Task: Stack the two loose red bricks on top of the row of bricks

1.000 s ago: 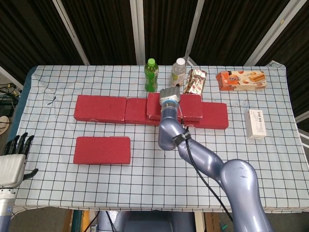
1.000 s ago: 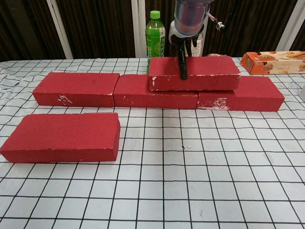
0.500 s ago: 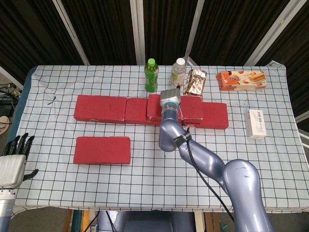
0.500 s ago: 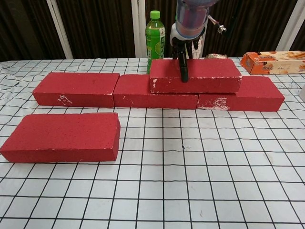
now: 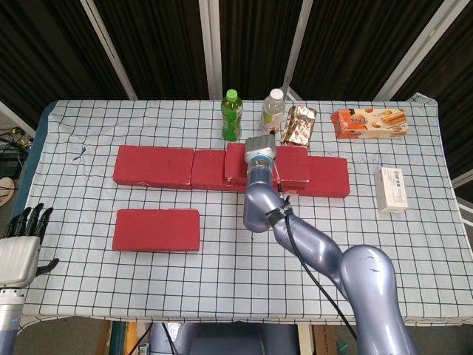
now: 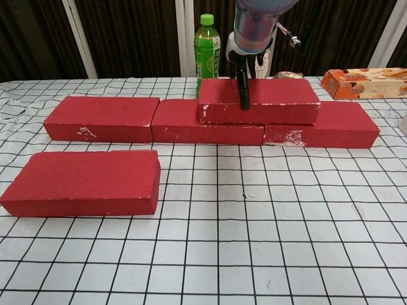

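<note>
Desk [image 5: 414,244]: covered with a white cloth checked in black lines; it carries everything below.
Row of bricks [image 6: 159,119]: three red bricks laid end to end across the middle of the desk, touching one another.
Stacked brick [image 6: 280,100]: a red brick lying flat on top of the row, straddling the joint between the middle and right bricks.
Loose brick [image 6: 82,182]: the other red brick lies flat on the cloth in front of the row's left end, well apart from it and from both hands.
Right arm [image 5: 318,248]: reaches from the near right across the desk to the stacked brick.
Right hand [image 6: 245,57]: directly over the stacked brick; one dark finger points down over the brick's near side, left of its middle. The rest of the fingers [image 6: 243,86] are partly hidden, so whether they clasp the brick cannot be told.
Left hand [image 5: 21,248]: off the near left edge of the desk, fingers straight, spread apart and holding nothing.
Green bottle [image 5: 232,115]: upright just behind the row.
Clear bottle [image 5: 273,109]: upright just right of the green one.
Foil packet [image 5: 299,124]: beside the clear bottle.
Biscuit box [image 5: 369,122]: far right corner.
White box [image 5: 391,189]: near the right edge.
</note>
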### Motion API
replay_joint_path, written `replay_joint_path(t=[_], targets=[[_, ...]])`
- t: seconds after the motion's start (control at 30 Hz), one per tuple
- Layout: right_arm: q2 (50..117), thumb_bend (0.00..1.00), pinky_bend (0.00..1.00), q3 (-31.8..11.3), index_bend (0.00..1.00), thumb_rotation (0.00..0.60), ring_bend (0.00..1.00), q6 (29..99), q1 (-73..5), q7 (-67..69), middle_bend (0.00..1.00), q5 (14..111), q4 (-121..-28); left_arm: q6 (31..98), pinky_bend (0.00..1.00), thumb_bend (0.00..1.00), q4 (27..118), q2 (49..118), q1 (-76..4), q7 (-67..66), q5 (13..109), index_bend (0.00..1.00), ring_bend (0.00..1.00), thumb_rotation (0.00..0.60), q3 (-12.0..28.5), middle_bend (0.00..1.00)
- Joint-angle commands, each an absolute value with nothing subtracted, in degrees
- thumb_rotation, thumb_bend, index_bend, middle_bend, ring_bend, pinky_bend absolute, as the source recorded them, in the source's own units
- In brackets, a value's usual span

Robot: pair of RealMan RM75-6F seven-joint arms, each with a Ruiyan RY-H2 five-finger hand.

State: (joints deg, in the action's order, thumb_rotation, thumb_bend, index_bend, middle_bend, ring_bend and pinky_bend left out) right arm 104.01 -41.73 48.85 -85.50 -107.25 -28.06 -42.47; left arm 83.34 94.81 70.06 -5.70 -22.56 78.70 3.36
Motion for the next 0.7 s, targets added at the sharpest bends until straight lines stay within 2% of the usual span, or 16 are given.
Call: replay_joint_path(t=[0.03,0.47,0.7], targets=[[104.11,0.15,0.00,-41.85,0.30,0.600,0.17,49.07,-85.46,-107.41,0.33,-28.01,-42.42,83.39,0.11,0.02,94.82,70.08,-5.69,-22.66,78.59,0.07,0.00,0.600,3.39,0.00],[104.09,0.15,0.00,-43.21,0.30,0.600,0.14,50.97,-85.53,-109.40,0.33,-29.01,-42.79,83.61,0.11,0.02,94.92,70.06,-5.68,-22.68,78.57,0.07,0.00,0.600,3.31,0.00],[104.01,0.15,0.00,-44.11,0.26,0.600,0.12,51.51,-85.45,-109.76,0.32,-29.07,-43.24,83.69,0.11,0.02,94.95,69.98,-5.69,-22.49,78.67,0.07,0.00,0.600,3.25,0.00]])
